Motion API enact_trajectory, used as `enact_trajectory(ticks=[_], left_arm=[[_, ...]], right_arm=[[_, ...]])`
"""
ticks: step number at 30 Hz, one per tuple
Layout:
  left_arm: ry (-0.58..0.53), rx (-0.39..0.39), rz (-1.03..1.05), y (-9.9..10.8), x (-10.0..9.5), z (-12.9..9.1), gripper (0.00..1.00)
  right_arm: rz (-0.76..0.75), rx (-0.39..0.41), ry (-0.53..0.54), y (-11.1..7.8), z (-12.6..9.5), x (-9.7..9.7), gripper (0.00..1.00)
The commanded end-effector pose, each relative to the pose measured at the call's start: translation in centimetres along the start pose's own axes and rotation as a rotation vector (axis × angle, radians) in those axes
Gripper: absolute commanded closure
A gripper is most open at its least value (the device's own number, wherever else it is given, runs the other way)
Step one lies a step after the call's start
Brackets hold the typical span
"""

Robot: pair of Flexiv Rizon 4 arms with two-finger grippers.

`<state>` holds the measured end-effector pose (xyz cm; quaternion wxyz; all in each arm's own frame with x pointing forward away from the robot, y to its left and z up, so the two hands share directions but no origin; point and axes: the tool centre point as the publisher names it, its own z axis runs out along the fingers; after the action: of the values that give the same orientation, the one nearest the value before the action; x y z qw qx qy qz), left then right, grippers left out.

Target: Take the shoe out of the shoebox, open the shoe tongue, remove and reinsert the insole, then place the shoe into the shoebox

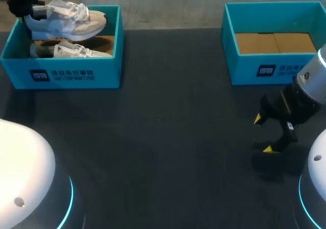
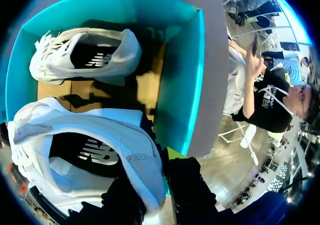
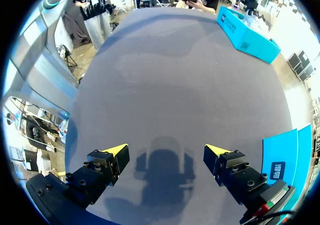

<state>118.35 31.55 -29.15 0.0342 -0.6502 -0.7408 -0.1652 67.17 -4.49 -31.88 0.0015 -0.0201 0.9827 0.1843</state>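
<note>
shoes: 2, both white. held shoe (image 1: pixel 66 20) sits above the left shoebox (image 1: pixel 76 74), raised over its rim; second shoe (image 1: pixel 69 50) lies inside on the box floor
shoeboxes: 2, teal, at the table's (image 1: pixel 168 137) far corners; right shoebox (image 1: pixel 254 68) shows only its cardboard floor
left pincer (image 1: pixel 26 9): clenched on the held shoe at its heel end
right pincer (image 1: pixel 263 134): released, fingers spread wide, over bare table near the right shoebox
in the way: held shoe partly covers the second shoe
</note>
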Motion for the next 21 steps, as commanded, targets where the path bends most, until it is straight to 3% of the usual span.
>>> enact_trajectory(ticks=[1,21], left_arm=[[0.0,0.004,0.001,0.5,-0.3,0.8,1.0],[-0.011,0.008,0.011,0.2,-2.3,3.2,1.0]], right_arm=[[0.001,0.003,-0.001,0.0,0.1,0.1,0.0],[0.001,0.003,-0.001,0.0,0.1,0.1,0.0]])
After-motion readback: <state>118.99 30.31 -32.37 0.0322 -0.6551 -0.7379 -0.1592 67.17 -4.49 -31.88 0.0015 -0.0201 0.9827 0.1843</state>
